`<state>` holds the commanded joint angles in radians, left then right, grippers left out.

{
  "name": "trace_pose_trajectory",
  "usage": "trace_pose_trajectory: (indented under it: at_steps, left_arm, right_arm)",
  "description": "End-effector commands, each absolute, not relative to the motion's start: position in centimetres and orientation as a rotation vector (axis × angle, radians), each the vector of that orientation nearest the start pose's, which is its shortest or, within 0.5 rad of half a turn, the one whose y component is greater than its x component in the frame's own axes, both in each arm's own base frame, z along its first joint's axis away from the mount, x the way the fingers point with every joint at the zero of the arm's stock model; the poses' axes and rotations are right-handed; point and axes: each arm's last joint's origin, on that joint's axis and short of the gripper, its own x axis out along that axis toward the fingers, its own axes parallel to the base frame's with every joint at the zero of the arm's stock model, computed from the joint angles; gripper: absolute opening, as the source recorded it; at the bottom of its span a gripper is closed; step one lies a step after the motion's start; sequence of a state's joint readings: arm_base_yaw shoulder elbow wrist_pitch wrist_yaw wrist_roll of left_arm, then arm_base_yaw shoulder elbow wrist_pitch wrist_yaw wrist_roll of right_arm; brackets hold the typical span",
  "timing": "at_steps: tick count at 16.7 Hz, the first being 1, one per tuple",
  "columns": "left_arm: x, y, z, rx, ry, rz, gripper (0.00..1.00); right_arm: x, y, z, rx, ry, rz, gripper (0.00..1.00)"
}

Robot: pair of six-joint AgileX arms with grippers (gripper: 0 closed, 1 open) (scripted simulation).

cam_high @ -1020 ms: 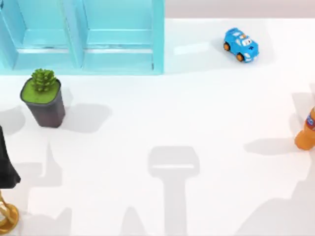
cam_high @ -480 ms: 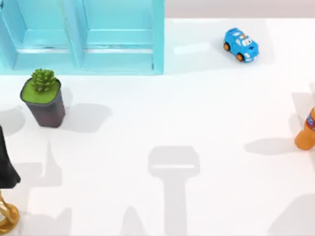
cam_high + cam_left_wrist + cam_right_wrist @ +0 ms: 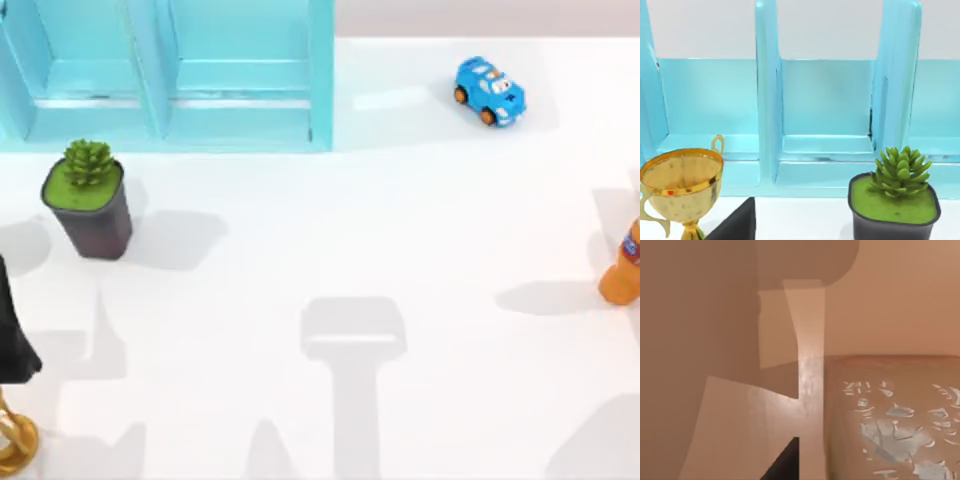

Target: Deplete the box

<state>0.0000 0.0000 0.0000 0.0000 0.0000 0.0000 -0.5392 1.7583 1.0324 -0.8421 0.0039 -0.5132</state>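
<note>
A white table point(image 3: 420, 230) seen from above carries a turquoise open-fronted shelf unit point(image 3: 165, 75) at its far left, a dark grey square pot with a green succulent point(image 3: 88, 198) just in front of it, a blue toy car point(image 3: 490, 92) at the far right and an orange bottle point(image 3: 622, 268) at the right edge. The right wrist view sits very close against a tan-brown cardboard box point(image 3: 890, 415) with a pale, flaky mark on one face. The left wrist view faces the shelf, the plant and a gold trophy cup point(image 3: 682, 182); I cannot tell whether either claw is released or clenched.
</note>
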Motion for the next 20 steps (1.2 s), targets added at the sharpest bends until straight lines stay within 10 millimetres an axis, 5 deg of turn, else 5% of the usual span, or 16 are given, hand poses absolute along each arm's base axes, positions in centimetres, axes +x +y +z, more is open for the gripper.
trace_pose_trajectory:
  at_steps: [7,17,20]
  left_arm:
    - [10.6,-0.1,16.0,0.000,0.000,0.000,1.00]
    - [10.6,-0.1,16.0,0.000,0.000,0.000,1.00]
    - [10.6,-0.1,16.0,0.000,0.000,0.000,1.00]
  right_arm:
    - [25.7,-15.2,14.2,0.014,1.570,-0.022,0.02]
    - [25.7,-15.2,14.4,0.014,1.568,-0.024,0.00]
    - [26.2,-15.6,16.2,0.014,1.560,-0.031,0.00]
